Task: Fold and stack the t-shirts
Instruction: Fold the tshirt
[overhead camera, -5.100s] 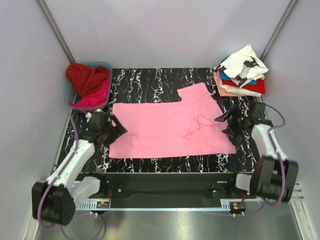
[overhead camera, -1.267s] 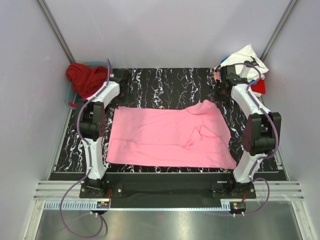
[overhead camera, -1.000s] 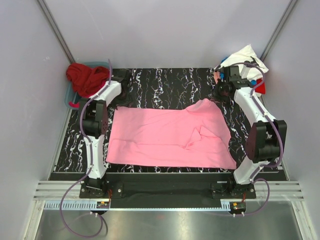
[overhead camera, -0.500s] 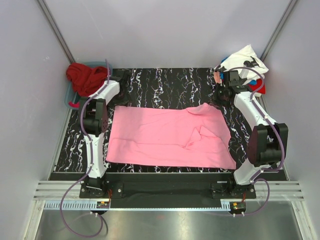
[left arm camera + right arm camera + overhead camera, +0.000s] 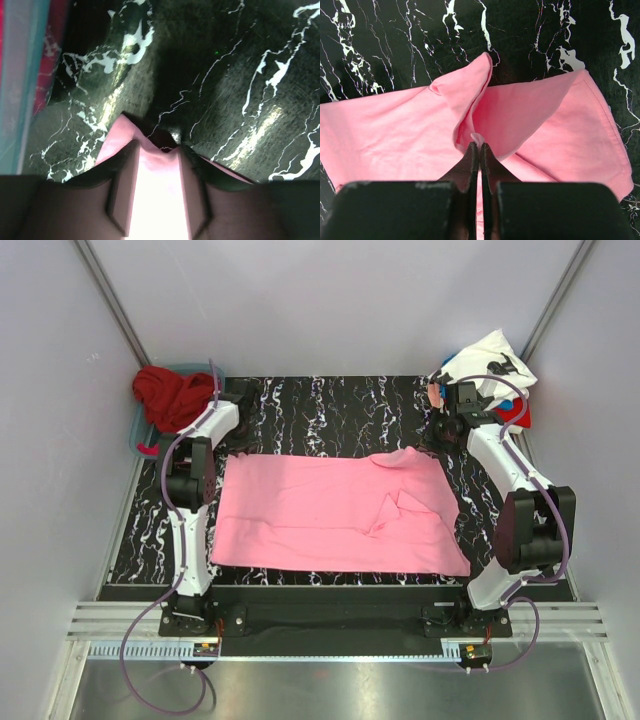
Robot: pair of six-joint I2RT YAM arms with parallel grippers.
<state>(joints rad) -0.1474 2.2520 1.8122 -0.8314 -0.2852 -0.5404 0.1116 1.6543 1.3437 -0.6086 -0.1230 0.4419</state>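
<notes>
A light pink t-shirt (image 5: 330,512) lies spread on the black marble table (image 5: 330,410). My right gripper (image 5: 479,146) is shut on a raised fold at the shirt's far right edge (image 5: 470,100); from above it sits at the far right (image 5: 446,426). My left gripper (image 5: 156,148) hangs over the shirt's far left corner (image 5: 120,130), jaws apart with pink cloth between them; from above it is at the far left (image 5: 242,403). A stack of folded t-shirts (image 5: 495,370), white with black print on top, sits at the far right corner, partly behind my right arm.
A teal basket (image 5: 140,432) at the far left corner holds a dark red shirt (image 5: 175,395) and a magenta one (image 5: 150,448); its rim (image 5: 25,85) shows at the left of the left wrist view. Grey walls close in the sides and the back.
Both arms moved from the shirt's sides to its far edge, and the shirt shifted nearer. In the last second the raised right fold stayed up and my left jaws narrowed.
</notes>
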